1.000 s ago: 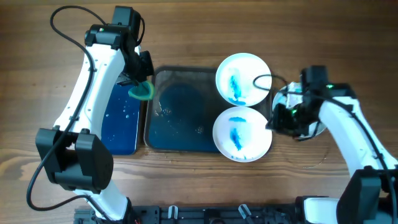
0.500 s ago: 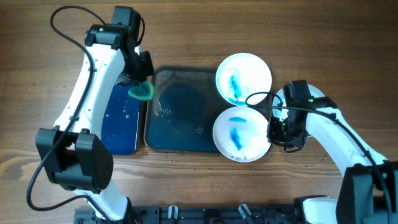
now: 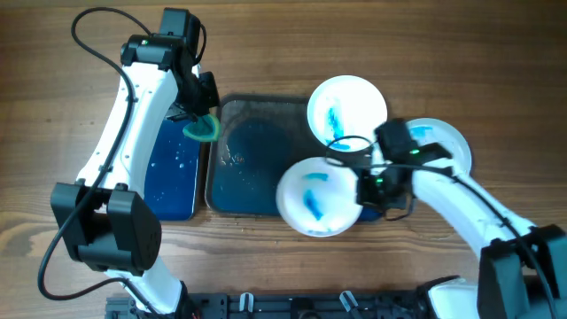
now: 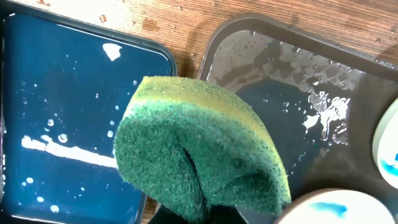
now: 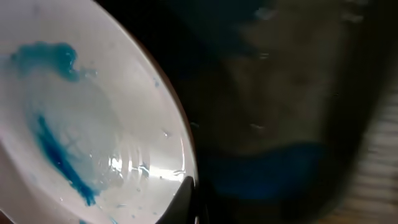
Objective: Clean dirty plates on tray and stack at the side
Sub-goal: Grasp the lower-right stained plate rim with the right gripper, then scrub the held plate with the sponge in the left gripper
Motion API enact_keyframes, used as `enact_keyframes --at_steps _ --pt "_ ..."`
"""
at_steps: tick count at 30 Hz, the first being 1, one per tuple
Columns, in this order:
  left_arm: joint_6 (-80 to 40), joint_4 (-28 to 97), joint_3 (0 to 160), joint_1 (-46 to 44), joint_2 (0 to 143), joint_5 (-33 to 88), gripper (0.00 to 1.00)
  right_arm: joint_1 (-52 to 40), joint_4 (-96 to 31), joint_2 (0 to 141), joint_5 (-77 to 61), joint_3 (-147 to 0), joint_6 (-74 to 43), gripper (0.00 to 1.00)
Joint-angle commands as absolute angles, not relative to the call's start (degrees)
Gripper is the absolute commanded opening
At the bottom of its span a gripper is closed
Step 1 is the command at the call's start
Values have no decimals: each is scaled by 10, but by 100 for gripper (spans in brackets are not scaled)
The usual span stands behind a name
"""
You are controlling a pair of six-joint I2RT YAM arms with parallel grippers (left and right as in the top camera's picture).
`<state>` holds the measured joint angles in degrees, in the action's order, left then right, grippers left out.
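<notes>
The large dark tray [image 3: 252, 159] holds two smeared white plates. The far plate [image 3: 347, 111] lies at its far right corner. My right gripper [image 3: 368, 184] is shut on the right rim of the near plate [image 3: 317, 199]; in the right wrist view one finger [image 5: 181, 198] lies over that plate's rim [image 5: 81, 124]. A third plate [image 3: 443, 140] lies on the table to the right, partly hidden by the right arm. My left gripper [image 3: 200, 122] is shut on a green sponge [image 4: 199, 149] above the gap between the two trays.
A narrower blue tray [image 3: 173, 173] with water drops lies left of the large one, also in the left wrist view [image 4: 62, 124]. The large tray's middle [image 4: 280, 93] is wet. Bare wooden table surrounds the trays.
My right gripper moved left from the third plate, took the near plate's rim and carried that plate leftward over the tray. The left arm and sponge have not moved.
</notes>
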<state>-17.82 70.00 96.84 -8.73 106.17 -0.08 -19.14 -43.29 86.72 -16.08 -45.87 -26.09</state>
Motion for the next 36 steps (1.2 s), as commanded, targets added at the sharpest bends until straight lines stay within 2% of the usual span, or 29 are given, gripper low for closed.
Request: enact_keyframes --at_steps 1,7,15,21,24,27,32,36 --pt "-167 694 978 -89 1050 6 4 -258 -360 868 -179 -461 -396 4" --pt "-167 691 978 -89 1050 6 4 -348 -216 874 -57 -461 -543 4" --pt "-167 689 978 -89 1050 6 4 -374 -131 957 -34 -462 -561 4" --pt "-168 686 977 -89 1050 6 4 -361 -187 1000 -41 -533 -470 25" --pt "-171 685 972 -89 1050 7 4 -346 -212 1027 -50 -565 -424 28" --pt "-189 683 953 -89 1050 10 4 -332 -215 1067 -65 -585 -387 27" --pt "-200 645 901 -89 1050 73 4 -328 -210 1089 -76 -586 -389 4" --pt "-199 584 837 -98 1050 142 4 -328 -210 1089 -78 -586 -404 4"
